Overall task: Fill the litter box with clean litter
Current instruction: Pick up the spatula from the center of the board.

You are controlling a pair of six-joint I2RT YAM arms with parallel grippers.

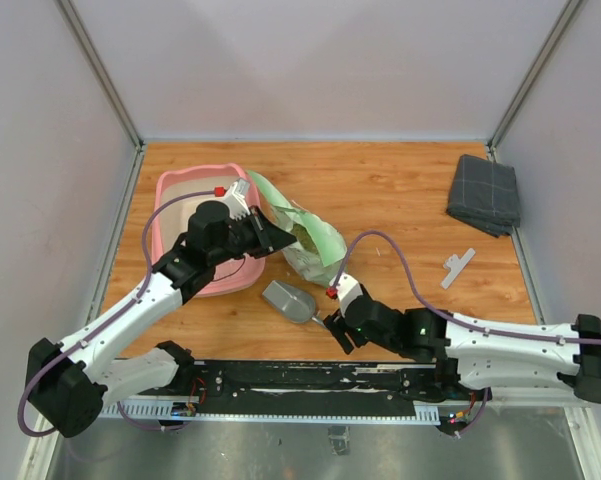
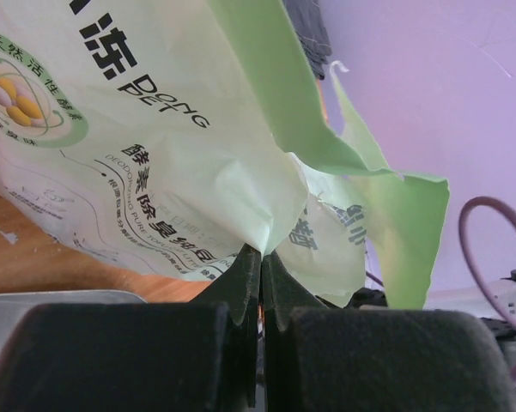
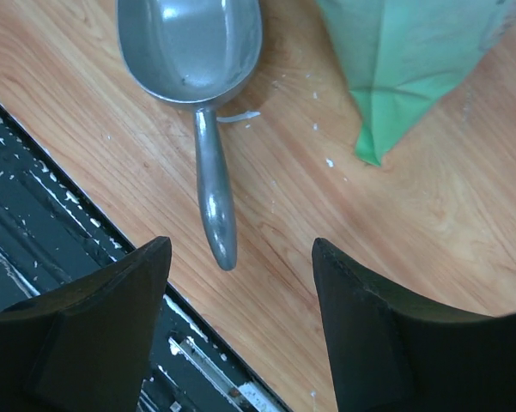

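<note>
Arms reach over the worktop (image 1: 400, 180), green bag (image 1: 315, 245) between them.
Top view: left arm (image 1: 150, 290) hides part of the pink litter box (image 1: 170, 190), rear left; litter indiscernible. Left wrist: left jaws pinch the bag's edge. Right wrist: right jaws spread above the scoop (image 3: 193, 43) handle.

Bright, even light — soft shadows; wrist close-ups seem slightly blurred

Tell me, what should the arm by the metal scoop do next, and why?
Probably lower the right gripper onto the handle of the scoop and close. Its jaws stand open just above the handle's end, the scoop lies empty, and the left gripper pinches the edge of the bag.
</note>
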